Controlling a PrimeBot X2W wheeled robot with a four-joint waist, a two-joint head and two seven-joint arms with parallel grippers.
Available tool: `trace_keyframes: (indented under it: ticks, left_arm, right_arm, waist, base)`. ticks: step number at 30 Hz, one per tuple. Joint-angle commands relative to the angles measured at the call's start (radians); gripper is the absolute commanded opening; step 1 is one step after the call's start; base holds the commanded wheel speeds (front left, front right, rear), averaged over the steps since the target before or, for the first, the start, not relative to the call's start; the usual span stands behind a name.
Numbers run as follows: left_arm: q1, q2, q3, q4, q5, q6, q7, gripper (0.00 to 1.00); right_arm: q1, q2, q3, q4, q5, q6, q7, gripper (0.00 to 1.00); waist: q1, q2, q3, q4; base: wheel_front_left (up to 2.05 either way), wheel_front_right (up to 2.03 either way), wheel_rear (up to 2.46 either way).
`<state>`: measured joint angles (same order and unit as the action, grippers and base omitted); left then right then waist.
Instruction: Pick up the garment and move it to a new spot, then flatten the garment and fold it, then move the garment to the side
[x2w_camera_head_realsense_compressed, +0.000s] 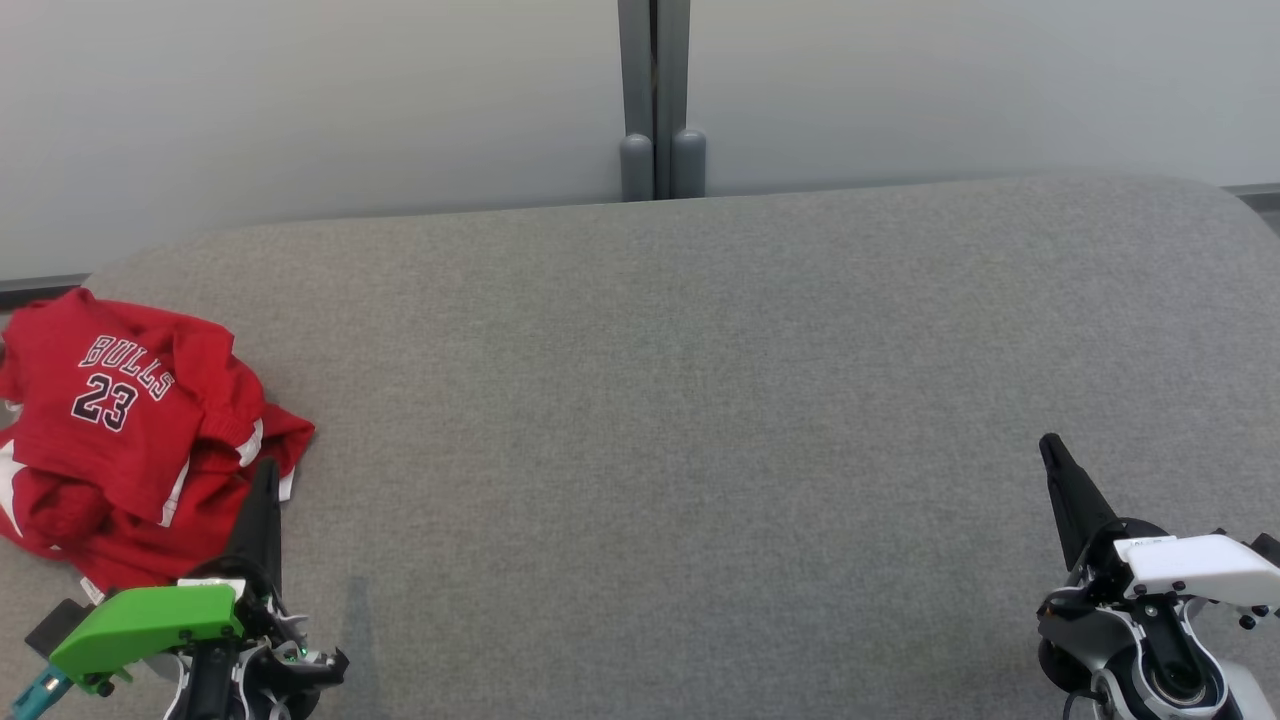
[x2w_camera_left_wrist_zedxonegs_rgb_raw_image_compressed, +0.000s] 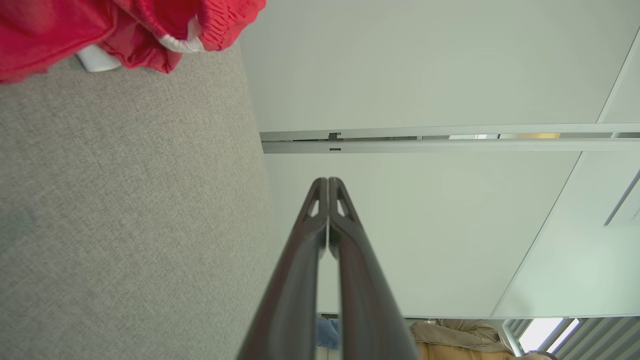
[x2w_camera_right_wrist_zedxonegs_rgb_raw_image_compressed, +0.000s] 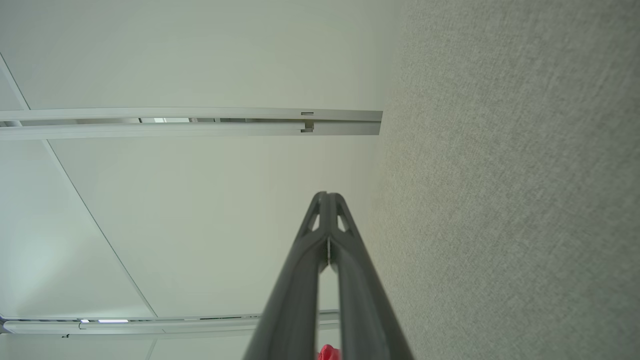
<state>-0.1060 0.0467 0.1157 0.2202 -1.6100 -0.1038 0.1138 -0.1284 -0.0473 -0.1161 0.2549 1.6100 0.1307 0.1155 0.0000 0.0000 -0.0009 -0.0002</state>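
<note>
One seemingly limp, light garment (x2w_camera_head_realsense_compressed: 110, 430) is lying bunched on the desk's (x2w_camera_head_realsense_compressed: 700, 400) left.
Left fingers (x2w_camera_head_realsense_compressed: 262, 520) and right fingers (x2w_camera_head_realsense_compressed: 1072, 500) are sitting closed, empty; pinching a raised fold looks best.

The left pincer (x2w_camera_head_realsense_compressed: 266, 480) and the right pincer (x2w_camera_head_realsense_compressed: 1052, 450) are held shut above the near edge of the bench (x2w_camera_head_realsense_compressed: 650, 400), both pointed toward its far edge.

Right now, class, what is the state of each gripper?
Left gripper: closed, holding nothing.
Right gripper: closed, holding nothing.
</note>
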Motion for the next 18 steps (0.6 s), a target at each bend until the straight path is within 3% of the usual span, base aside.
trace_keyframes:
  ticks: [1,18]
  left_arm:
    - [-0.011,0.007,0.002,-0.003,-0.003,0.002,0.005,0.00]
    - [-0.011,0.007,0.002,-0.003,-0.003,0.002,0.005,0.00]
  right_arm:
    - [0.013,-0.006,-0.002,-0.002,0.002,0.000,0.004,0.00]
    - [0.013,-0.006,-0.002,-0.002,0.002,0.000,0.004,0.00]
  waist:
    - [0.0000,0.0000,0.000,0.000]
    - [0.0000,0.0000,0.000,0.000]
  base:
    - [0.00,0.00,0.00]
    - [0.00,0.00,0.00]
